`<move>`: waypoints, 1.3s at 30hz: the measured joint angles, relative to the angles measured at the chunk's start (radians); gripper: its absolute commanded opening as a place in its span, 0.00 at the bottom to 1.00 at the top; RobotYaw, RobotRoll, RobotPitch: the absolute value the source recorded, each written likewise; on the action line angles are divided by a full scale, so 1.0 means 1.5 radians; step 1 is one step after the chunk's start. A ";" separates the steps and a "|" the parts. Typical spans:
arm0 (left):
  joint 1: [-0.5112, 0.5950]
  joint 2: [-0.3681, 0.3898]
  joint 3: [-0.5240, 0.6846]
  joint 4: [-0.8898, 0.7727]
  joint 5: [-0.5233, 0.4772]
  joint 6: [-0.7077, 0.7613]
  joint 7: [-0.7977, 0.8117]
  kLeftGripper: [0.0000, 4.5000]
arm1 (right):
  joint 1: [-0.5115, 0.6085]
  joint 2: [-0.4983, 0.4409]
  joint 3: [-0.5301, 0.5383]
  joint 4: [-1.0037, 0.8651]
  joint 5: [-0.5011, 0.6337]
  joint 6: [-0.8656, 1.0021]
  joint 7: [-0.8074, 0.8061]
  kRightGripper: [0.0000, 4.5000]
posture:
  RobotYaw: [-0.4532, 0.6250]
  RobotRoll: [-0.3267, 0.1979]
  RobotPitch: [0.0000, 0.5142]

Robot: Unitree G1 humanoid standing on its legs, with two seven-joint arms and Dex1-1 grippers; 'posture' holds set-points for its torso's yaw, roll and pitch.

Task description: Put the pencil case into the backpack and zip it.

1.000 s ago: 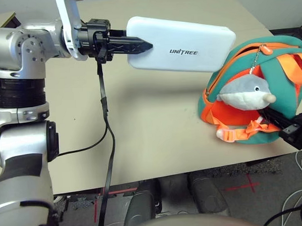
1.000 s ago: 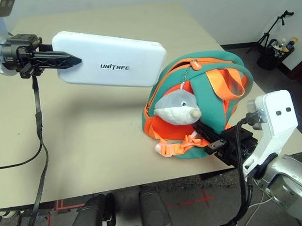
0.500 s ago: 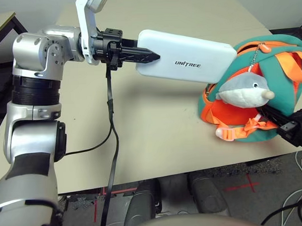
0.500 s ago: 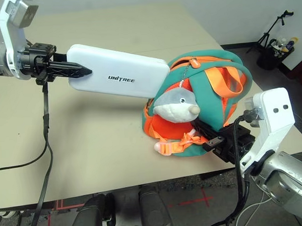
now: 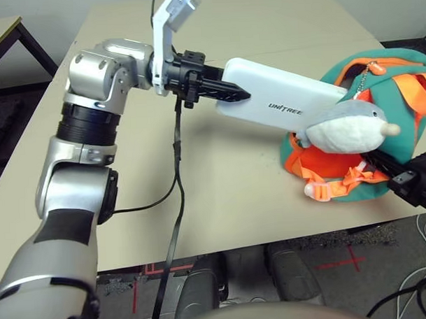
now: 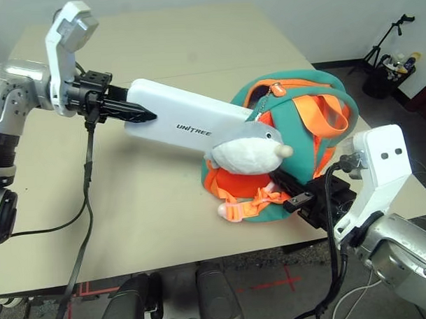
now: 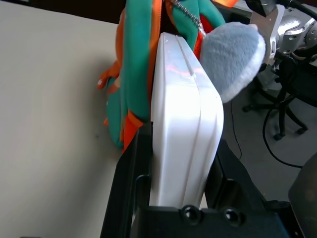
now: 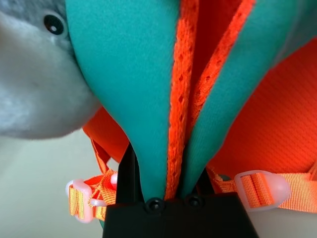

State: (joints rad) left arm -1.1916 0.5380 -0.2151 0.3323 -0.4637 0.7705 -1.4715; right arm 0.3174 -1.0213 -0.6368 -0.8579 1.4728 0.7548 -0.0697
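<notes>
Left pincer (image 5: 233,94) clamped on flat white rounded pencil case (image 5: 284,104), far end in teal-orange fabric backpack (image 6: 295,114) opening on desk (image 5: 221,194). Right pincer (image 8: 166,191) clenched on backpack's edge.

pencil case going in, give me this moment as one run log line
left pincer: shut on pencil case | case tip: at backpack opening, behind plush toy | right pincer: shut on backpack | zip: open

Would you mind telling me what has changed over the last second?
The left gripper carried the pencil case rightward and down, so its far end now enters the backpack opening behind the plush toy, nudging the toy up. The right gripper stayed shut on the backpack's edge.
</notes>
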 measured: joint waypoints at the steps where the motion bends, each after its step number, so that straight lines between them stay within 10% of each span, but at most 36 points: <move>1: -0.001 -0.009 -0.001 0.005 0.003 -0.004 0.002 0.32 | -0.002 0.000 0.002 0.000 0.000 0.000 -0.001 0.04 | 0.16 0.62 0.27; 39: -0.031 -0.260 -0.054 0.207 0.183 -0.223 0.071 0.32 | -0.078 0.024 0.090 0.000 -0.019 -0.001 -0.036 0.04 | 0.15 0.62 0.28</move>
State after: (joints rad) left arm -1.2383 0.1485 -0.2956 0.6420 -0.1886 0.4355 -1.3655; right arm 0.1999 -0.9846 -0.5016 -0.8577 1.4441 0.7529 -0.1243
